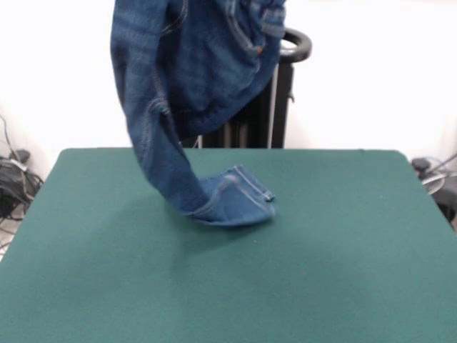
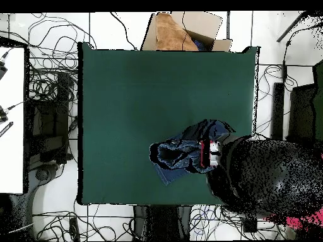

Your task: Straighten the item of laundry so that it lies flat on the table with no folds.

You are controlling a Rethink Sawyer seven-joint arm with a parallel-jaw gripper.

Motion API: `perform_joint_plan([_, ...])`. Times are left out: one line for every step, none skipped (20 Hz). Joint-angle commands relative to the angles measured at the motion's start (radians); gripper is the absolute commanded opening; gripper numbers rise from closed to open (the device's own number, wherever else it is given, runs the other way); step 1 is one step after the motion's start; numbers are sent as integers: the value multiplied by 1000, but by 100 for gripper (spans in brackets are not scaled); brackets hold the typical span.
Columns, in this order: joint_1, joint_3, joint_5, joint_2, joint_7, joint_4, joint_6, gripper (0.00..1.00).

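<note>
The blue denim jeans (image 1: 193, 64) hang in the air from above the top edge of the front view. One leg trails down and its hem (image 1: 232, 204) rests folded on the dark green table (image 1: 343, 236). In the overhead view the gripper (image 2: 203, 153) sits on top of the bunched jeans (image 2: 176, 154), shut on them, over the table's (image 2: 158, 94) right part near the robot's edge. The gripper itself is out of the front view.
The black pedestal (image 1: 282, 93) stands behind the table's far edge. The arm (image 2: 265, 176) reaches in from the lower right of the overhead view. A cardboard box (image 2: 183, 31) sits beyond the table's top edge. Cables (image 1: 14, 179) lie on the floor.
</note>
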Motion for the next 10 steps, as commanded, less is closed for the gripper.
perform_joint_plan([60,-1,69,103,329,-214,57,0])
perform_joint_plan([68,-5,72,116,336,-223,49,0])
perform_joint_plan([81,-11,86,139,356,-228,17,0])
perform_joint_plan([93,-18,90,155,370,-235,-1,0])
perform_joint_plan([111,-23,97,179,398,-246,-27,0])
perform_joint_plan([124,-27,95,195,416,-264,-33,0])
perform_joint_plan([141,-30,100,214,450,-291,-30,0])
perform_joint_plan([154,-35,100,225,469,-313,-22,0])
perform_joint_plan([173,-39,100,239,512,-352,-3,0])
perform_joint_plan([183,-44,100,243,528,-371,12,0])
